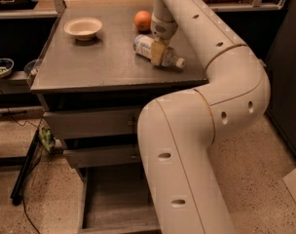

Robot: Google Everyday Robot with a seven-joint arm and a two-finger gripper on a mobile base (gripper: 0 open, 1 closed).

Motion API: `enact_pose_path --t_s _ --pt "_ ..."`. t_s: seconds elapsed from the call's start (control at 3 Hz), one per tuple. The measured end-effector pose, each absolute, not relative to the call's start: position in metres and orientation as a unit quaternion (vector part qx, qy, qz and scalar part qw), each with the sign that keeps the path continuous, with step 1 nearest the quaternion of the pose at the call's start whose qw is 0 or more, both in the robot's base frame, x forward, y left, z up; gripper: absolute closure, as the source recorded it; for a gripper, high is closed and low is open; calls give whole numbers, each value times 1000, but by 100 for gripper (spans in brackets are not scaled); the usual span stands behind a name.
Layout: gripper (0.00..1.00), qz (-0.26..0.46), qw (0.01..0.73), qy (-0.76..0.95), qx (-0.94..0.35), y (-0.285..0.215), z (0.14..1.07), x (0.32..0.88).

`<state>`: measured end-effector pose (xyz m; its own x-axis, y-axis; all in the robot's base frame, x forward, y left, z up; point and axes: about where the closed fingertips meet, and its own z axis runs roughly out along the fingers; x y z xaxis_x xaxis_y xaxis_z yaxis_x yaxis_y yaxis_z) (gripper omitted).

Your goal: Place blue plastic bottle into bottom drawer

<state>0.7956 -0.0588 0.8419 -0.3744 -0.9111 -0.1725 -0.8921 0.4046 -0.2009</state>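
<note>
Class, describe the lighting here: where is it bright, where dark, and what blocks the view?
Camera view: warm light on the tabletop, where the gripper is at the lying blue plastic bottle; the open bottom drawer lies in dim shadow; the pale arm hides its right side.

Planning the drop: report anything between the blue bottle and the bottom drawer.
Nothing visible does. The gripper sits at the blue plastic bottle on the tabletop; the bottom drawer stands open below.

Tan pincer [157, 53] over pale-bluish bottle [143, 44]
</note>
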Motion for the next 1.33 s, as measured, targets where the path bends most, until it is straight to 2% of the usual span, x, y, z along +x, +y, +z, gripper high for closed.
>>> enact_pose_path --t_s 0.33,1.33 --pt "100 -38 131 828 -544 -58 842 797" --pt "100 -63 177 810 -555 -57 882 792"
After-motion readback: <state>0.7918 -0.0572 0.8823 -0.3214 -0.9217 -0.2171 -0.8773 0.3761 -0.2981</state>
